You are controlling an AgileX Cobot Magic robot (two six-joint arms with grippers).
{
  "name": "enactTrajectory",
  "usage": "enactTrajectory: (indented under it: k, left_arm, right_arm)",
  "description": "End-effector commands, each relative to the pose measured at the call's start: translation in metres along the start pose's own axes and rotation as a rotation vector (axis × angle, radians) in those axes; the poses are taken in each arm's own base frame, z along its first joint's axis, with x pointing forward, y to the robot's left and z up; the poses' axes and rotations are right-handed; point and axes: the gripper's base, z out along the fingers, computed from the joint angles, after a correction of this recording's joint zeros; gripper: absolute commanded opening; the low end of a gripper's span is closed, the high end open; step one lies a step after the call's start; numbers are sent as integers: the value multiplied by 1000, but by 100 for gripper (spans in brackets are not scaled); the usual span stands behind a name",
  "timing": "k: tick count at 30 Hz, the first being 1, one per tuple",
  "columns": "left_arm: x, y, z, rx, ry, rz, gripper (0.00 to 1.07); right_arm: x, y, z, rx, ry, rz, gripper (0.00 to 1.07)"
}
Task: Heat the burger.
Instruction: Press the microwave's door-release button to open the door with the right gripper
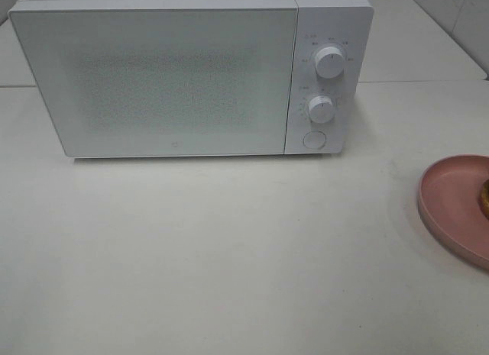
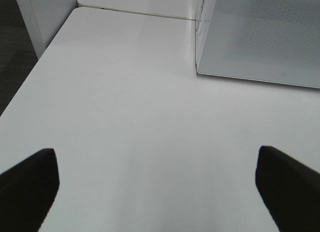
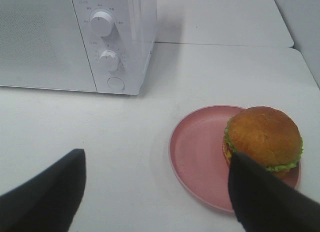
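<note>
Your right gripper [image 3: 156, 159] stood wide open and held nothing, its two dark fingers [image 3: 45, 192] spread far apart above the matte white table [image 3: 125, 142]; in its wrist view one finger crossed in front of the edge of the round, glossy golden-brown burger [image 3: 262, 134] with its frill of green lettuce, and you could not tell whether it touched; the burger sat on the round pink plate [image 3: 192, 147], off-centre, toward the side farther from the oven; the plate lay on the table apart from the boxy white microwave oven [image 3: 40, 37], out beyond its control-panel end; in the high view the plate [image 1: 451, 191] was cut by the right edge, with only a sliver of the burger [image 1: 484, 198] showing; your left gripper [image 2: 156, 159] was likewise spread wide and empty, over bare table near the oven's [image 2: 260, 37] other front corner; the oven [image 1: 153, 72] had its speckled door [image 1: 168, 133] shut; on its panel sat a white upper dial [image 1: 329, 62], a white lower dial [image 1: 322, 108] and a round button [image 1: 313, 139] beneath them.
</note>
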Motion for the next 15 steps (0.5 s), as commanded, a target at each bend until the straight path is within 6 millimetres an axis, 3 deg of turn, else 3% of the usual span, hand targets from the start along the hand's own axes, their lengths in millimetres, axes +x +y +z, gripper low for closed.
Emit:
enactTrajectory:
  k: [1,15]
  left_arm:
    - [1,0,-3,5,-31,-2,100]
    - [1,0,-3,5,-31,-2,100]
  right_arm:
    - [-6,0,10,4,-11,-13,76]
    - [-15,1,61,-2,-40,-10,76]
